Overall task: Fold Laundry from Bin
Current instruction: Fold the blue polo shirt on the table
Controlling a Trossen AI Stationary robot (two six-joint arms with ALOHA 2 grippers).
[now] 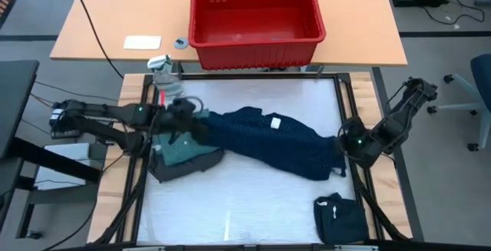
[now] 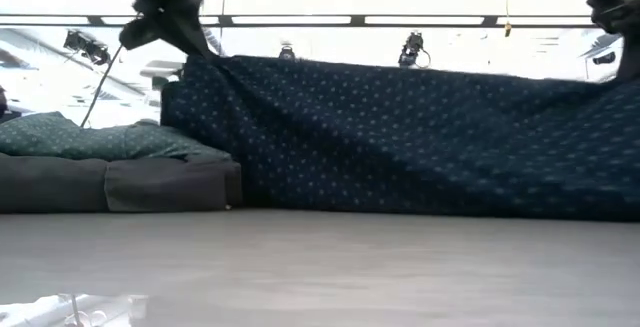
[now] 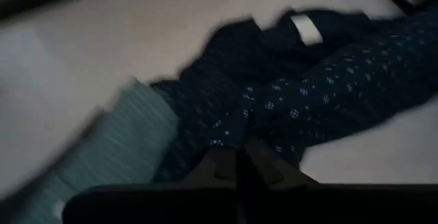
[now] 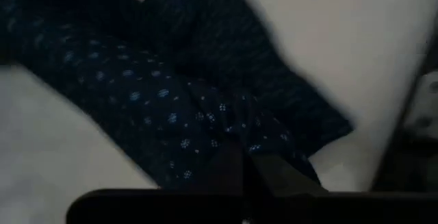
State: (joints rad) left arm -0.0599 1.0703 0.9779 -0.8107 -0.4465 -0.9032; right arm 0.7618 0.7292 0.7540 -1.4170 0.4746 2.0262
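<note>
Across the table's middle, left gripper (image 1: 201, 122) and right gripper (image 1: 343, 145) clench the navy dotted garment (image 1: 265, 140) – unfolded; bin (image 1: 255, 13) emptied – folding remains.

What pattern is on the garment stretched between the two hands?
Navy garment with small pale blue dots, clearest in the low view.

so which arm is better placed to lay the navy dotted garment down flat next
Neither alone. The left gripper and the right gripper are each shut on an end of the navy dotted garment, stretched between them above the table. Probably both lower together; the left end hangs over the folded pile.
</note>
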